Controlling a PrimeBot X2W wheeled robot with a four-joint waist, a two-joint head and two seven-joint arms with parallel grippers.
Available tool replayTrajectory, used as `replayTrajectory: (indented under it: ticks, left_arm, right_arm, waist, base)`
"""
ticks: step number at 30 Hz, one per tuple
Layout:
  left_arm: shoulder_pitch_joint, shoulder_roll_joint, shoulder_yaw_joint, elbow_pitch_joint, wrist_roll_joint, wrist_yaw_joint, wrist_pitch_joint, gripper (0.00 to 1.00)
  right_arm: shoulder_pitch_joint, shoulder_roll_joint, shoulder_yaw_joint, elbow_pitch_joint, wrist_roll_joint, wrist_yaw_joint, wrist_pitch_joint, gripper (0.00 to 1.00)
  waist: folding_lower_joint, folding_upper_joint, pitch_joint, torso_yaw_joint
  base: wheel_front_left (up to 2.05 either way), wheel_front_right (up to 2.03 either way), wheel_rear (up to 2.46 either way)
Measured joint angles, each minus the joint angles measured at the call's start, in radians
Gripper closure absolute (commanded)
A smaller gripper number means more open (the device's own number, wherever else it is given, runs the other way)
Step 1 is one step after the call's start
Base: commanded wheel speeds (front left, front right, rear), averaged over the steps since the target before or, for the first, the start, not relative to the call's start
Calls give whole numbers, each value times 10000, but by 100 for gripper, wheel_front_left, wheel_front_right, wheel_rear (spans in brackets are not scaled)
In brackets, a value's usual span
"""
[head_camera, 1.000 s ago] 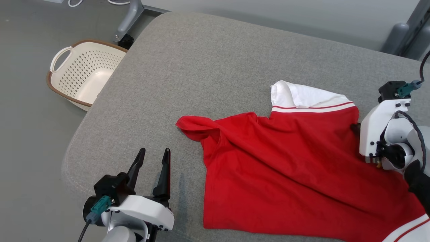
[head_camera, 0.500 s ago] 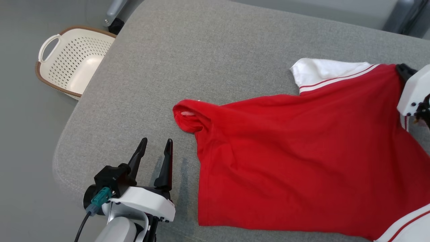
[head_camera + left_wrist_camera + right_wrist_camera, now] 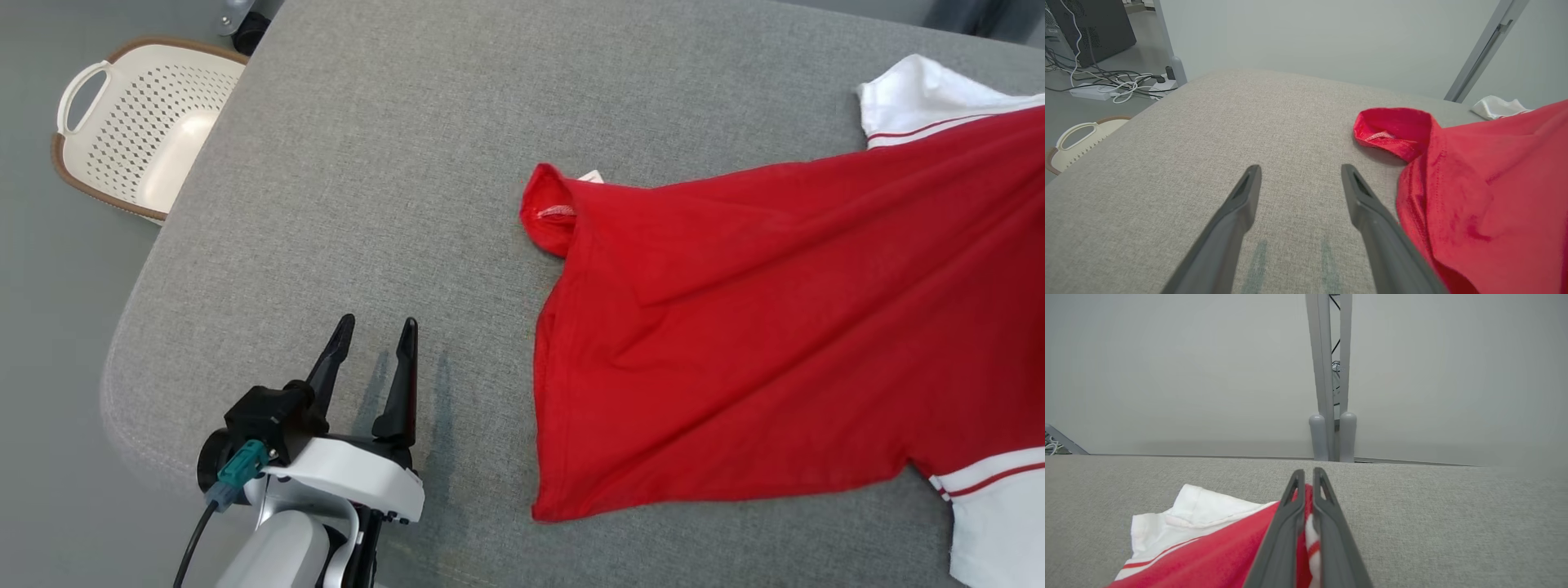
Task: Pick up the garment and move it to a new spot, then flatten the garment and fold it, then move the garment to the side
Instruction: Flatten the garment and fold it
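The garment (image 3: 775, 327) is a red shirt with white, red-striped sleeves, spread over the right half of the grey padded table (image 3: 392, 163). Its rolled red hem corner (image 3: 549, 211) points left. My left gripper (image 3: 374, 333) stands open over bare table, left of the shirt's hem, its fingers (image 3: 1241, 208) apart with nothing between them; the garment (image 3: 1486, 192) lies just to their right. In the right wrist view my right gripper (image 3: 1308, 475) is shut on the garment (image 3: 1216, 555), pinching red and white cloth between its fingers above the table.
A cream perforated laundry basket (image 3: 131, 139) with a brown rim stands on the floor off the table's far left corner. Cables and a power strip (image 3: 1106, 87) lie on the floor beyond. A grey metal post (image 3: 1331, 396) rises behind the table's far edge.
The right gripper closed on the shirt's edge and pulled it up and to the right, stretching the cloth. The head camera tilted down and the right gripper left its view. The left gripper stayed open in place.
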State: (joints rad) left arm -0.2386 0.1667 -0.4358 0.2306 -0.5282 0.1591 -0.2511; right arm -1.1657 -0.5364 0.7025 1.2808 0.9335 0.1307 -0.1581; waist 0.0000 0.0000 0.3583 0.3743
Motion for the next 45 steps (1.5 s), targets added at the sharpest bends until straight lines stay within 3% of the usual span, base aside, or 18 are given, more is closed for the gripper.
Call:
replayTrajectory:
  ticks: [5, 6, 7, 18, 24, 28, 32, 37, 45]
  left_arm:
    - [-134, 4, -27, 15, 4, 0, 13, 0]
    - [-134, 13, -31, 44, 4, 0, 17, 0]
    - [-134, 33, -35, 63, 4, 0, 35, 0]
    - [81, 437, 184, 92, -50, 109, 54, 0]
    - [615, 863, 481, -207, -169, 362, 144, 0]
    - [1211, 1308, 757, -750, -265, 445, 128, 0]
    - [1591, 1505, 1039, -1271, -201, 621, 38, 0]
    - [2040, 1398, 1482, -1751, -362, 639, -61, 0]
    - [2602, 1244, 1810, -1937, -46, 637, -105, 0]
  right_arm:
    - [-1, -67, -286, 52, -98, 0, -102, 100]
    - [78, -77, -378, 52, -109, 0, -100, 64]
    - [158, -67, -458, 63, -127, 0, -111, 0]
    - [971, 1315, -391, -144, -529, 0, -738, 0]
    - [1875, 1810, -82, -1411, -481, 0, -980, 0]
    - [2689, 1753, -144, -2901, -790, 0, -1018, 0]
    - [3616, 1461, -1231, -4224, -1459, -2, -1037, 0]
    - [5411, 1553, -2957, -5981, -2738, 0, -1039, 0]
    - [8556, 2378, -5210, -8822, -4638, 0, -1053, 0]
  waist:
    - [0, 0, 34, -85]
    - [0, 0, 13, -115]
    - [0, 0, -21, -146]
    - [0, 0, -1045, -967]
    - [0, 0, -1821, -1780]
    - [0, 0, -2522, -2520]
    - [0, 0, -3011, -3052]
    - [0, 0, -3440, -3555]
    - [0, 0, -3657, -3908]
  base:
    - [0, 0, 0]
    - [0, 0, 0]
    - [0, 0, 0]
    - [0, 0, 0]
    - [0, 0, 0]
    - [0, 0, 0]
    - [0, 0, 0]
    - [0, 0, 0]
    - [0, 0, 0]
